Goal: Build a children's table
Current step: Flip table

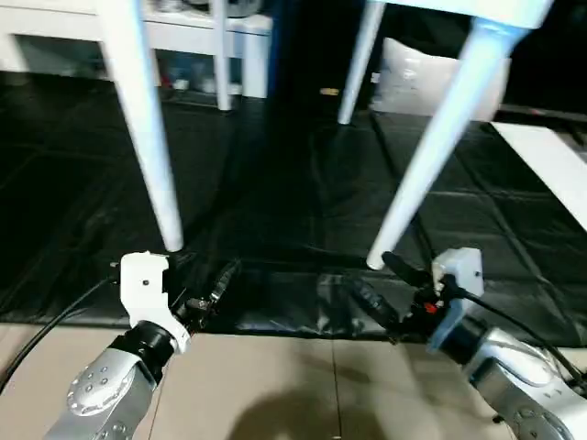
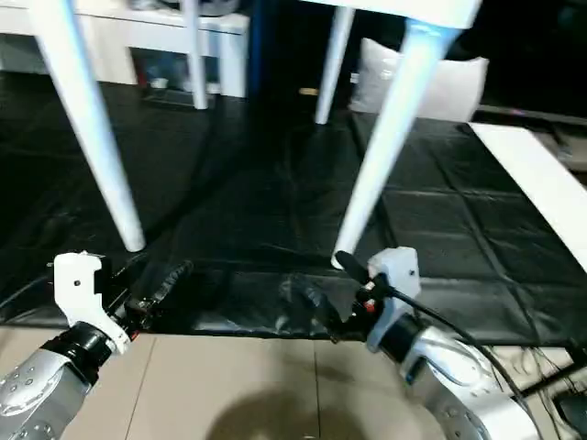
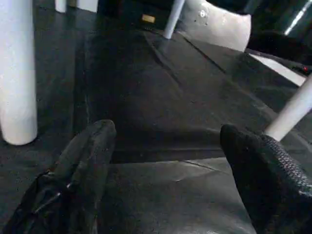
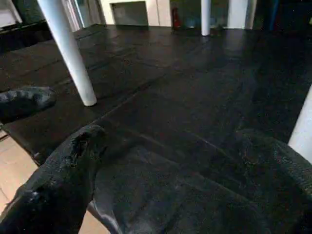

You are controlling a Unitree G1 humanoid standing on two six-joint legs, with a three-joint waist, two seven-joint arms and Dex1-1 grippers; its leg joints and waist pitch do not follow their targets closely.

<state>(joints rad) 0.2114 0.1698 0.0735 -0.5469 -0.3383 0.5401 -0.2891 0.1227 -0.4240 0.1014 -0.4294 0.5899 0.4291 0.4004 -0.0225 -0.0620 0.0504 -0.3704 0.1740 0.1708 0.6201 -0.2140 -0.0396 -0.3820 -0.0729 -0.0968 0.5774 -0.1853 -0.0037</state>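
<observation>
White legs of the table stand on a black mat (image 1: 275,183), the tabletop (image 2: 404,9) showing at the upper edge of the head views. The table is upright on all four legs.

The left gripper (image 1: 206,284) hangs low over the mat's near edge, its two black fingers (image 3: 90,161) spread wide with nothing between them. The near left leg (image 1: 147,128) comes down just beyond and slightly to the outer side of this gripper; its foot rests on the mat close to the fingertips but apart from them.

The right gripper (image 1: 385,289) also sits low at the mat's edge, fingers (image 4: 63,180) wide apart and empty. The near right leg (image 1: 440,137) slants down to a foot just ahead of its upper finger; whether they touch cannot be told. In the right wrist view the left leg (image 4: 68,48) stands on the mat across from it, with the tip of the other gripper at the side.

Two far legs (image 1: 359,60) stand well beyond both grippers. Farther back are a white cabinet (image 1: 183,41) and a pale cushion (image 1: 431,78). Tan floor (image 1: 303,385) lies under the silver forearms.
</observation>
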